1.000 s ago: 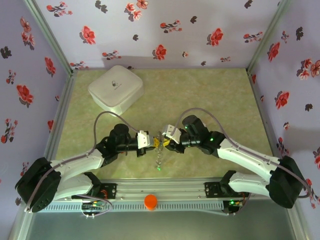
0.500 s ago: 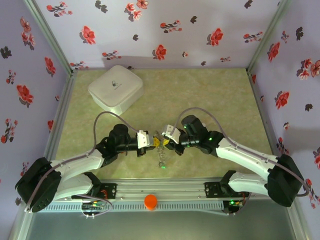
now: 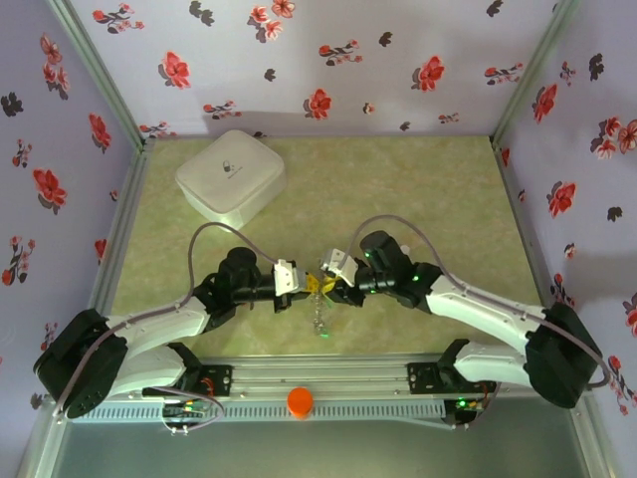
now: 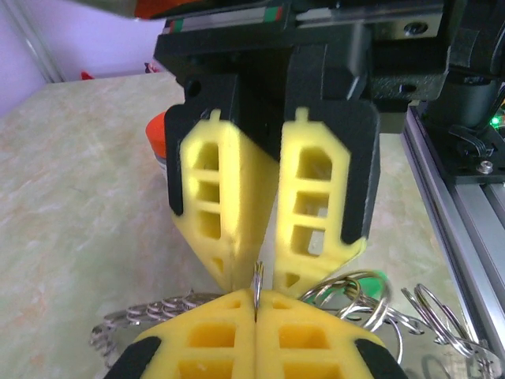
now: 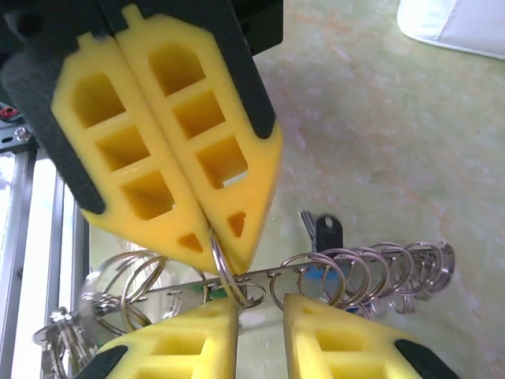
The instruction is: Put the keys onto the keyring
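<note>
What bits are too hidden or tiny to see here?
- Top view: the keys are too tiny to count.
- Right wrist view: the right hand has its fingers cut off by the bottom edge, so its grip is unclear.
- Left wrist view: the orange thing is mostly behind that hand.
- Left wrist view: the left hand pinches a small ring; what hangs on it is hidden by its fingers.

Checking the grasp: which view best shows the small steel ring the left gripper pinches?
Right wrist: the small steel ring shows its loop, held by the left gripper. Left wrist sees it edge-on; top external, too small to tell.
</note>
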